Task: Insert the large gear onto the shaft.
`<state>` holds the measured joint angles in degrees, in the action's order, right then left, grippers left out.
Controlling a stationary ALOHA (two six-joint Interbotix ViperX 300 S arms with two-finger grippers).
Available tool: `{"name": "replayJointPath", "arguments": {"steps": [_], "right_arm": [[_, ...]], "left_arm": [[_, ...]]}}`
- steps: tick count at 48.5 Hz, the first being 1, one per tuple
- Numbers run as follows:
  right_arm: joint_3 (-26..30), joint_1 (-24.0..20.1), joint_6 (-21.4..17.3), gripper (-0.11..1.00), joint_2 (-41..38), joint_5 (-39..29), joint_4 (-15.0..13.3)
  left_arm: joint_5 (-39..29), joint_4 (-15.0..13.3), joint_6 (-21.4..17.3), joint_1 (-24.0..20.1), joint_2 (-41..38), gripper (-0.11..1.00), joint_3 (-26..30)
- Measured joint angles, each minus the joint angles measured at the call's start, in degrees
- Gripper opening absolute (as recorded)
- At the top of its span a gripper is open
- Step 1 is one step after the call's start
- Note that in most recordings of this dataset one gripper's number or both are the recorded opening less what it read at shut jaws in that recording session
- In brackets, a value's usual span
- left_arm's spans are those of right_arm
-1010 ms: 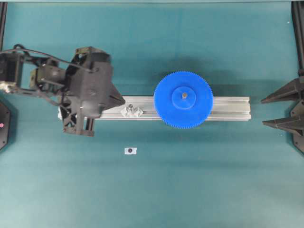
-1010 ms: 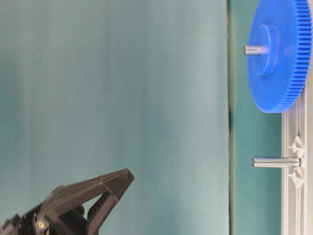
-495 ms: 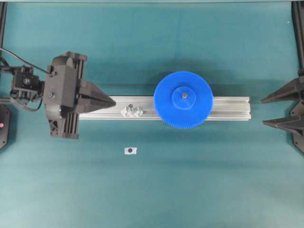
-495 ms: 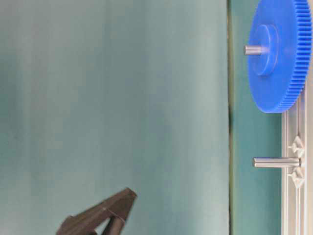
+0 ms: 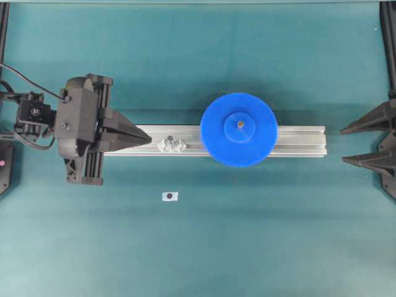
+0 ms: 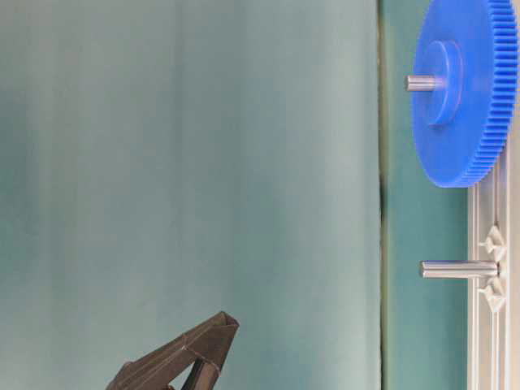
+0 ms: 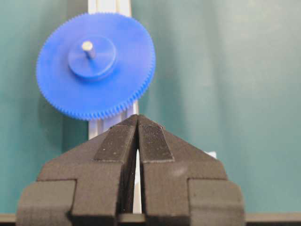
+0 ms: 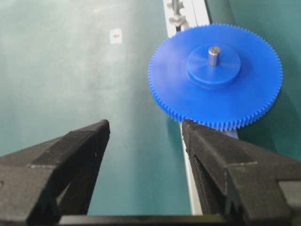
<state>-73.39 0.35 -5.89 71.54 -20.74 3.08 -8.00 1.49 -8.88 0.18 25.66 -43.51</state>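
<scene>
The large gear [image 5: 223, 141], a bright-blue toothed disc, lies flat on the silvery rail [image 5: 300, 141], and the shaft [image 5: 239, 124] pokes up through its raised hub. The left wrist view shows the same gear [image 7: 94, 92] and shaft [image 7: 87, 45] ahead of the jaws. My left gripper [image 5: 149, 137] is shut and empty, pointing along the rail's left end, well left of the gear. At the right edge my right gripper [image 5: 343, 145] stands open and empty, short of the gear [image 8: 244, 101], with the shaft [image 8: 214, 55] beyond.
A second upright pin [image 5: 169, 140] with small shiny brackets stands bare on the rail between the left gripper and the gear. A small white sticker [image 5: 169, 196] lies on the teal mat in front of the rail. In the table-level view the bare pin [image 6: 455, 269] sits below the gear [image 6: 471, 106].
My left arm has drawn back to the left and turned so the shut gripper points along the rail. The gear, shaft and right gripper have not moved.
</scene>
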Motion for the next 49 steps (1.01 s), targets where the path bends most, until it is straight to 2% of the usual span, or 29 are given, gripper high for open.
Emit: {"name": "replayJointPath", "arguments": {"steps": [27,49], "right_arm": [[-1.6,0.0,-0.1,0.73,4.1,1.5,0.0],[-1.7,0.0,0.0,0.73,4.1,1.5,0.0]], "left_arm": [[0.1,0.0,0.0,0.4,-0.7,0.01,-1.1],[0.3,-0.2,0.0,0.4,-0.8,0.01,-1.7]]}}
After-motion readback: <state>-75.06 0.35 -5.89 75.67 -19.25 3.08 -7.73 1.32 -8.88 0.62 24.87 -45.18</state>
